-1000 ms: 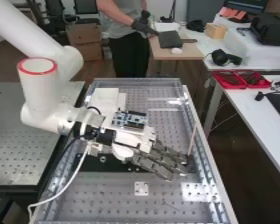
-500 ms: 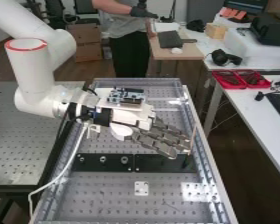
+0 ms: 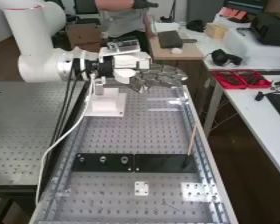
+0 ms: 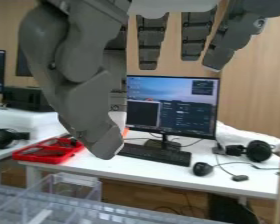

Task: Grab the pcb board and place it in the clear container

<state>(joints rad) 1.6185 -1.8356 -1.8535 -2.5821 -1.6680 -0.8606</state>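
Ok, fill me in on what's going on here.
A white robot arm has its dark grey hand raised at the far end of the perforated bench, fingers loosely extended and gripping nothing. The job is to put a pcb board in the clear container, which stands on the bench. At this moment no board is in its fingers. Nearer on the bench, a thin stick leans upright by a black plate.

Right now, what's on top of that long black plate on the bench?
Round metal bits and a thin, leaning stick are on the black plate. I can't see what's under it, because it covers that part of the bench.
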